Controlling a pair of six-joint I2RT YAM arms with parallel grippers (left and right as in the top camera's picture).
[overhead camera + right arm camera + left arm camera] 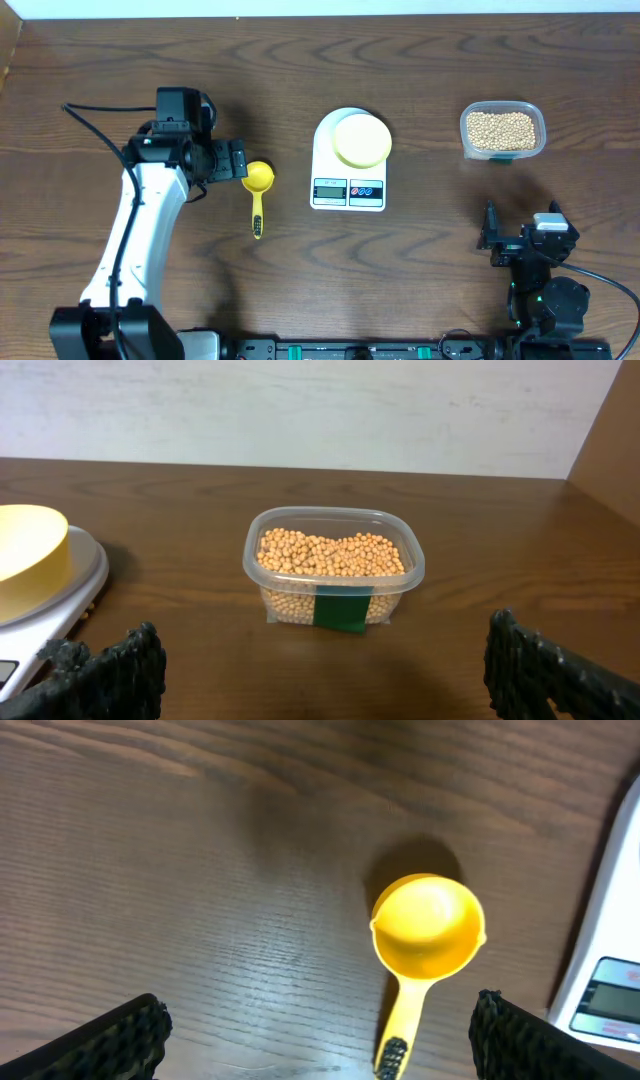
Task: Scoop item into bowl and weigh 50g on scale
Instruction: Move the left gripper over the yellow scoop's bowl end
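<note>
The tan beans [501,128] fill a clear plastic container [335,618] at the far right of the table. The pale-yellow bowl [361,140] stands empty on the white scale [348,193] in the middle. A bright yellow scoop [258,180] lies left of the scale, cup away from me, handle toward the front edge. My left gripper [240,162] hovers open just left of the scoop's cup; in the left wrist view the scoop [428,925] lies nearer the right-hand fingertip [505,1030]. My right gripper [520,228] is open near the front right, facing the beans [330,555] with bare table between.
The scale's edge [610,950] with its display shows at the right of the left wrist view. In the right wrist view the bowl [30,540] and scale [60,600] sit at the left. A pale wall runs behind the table.
</note>
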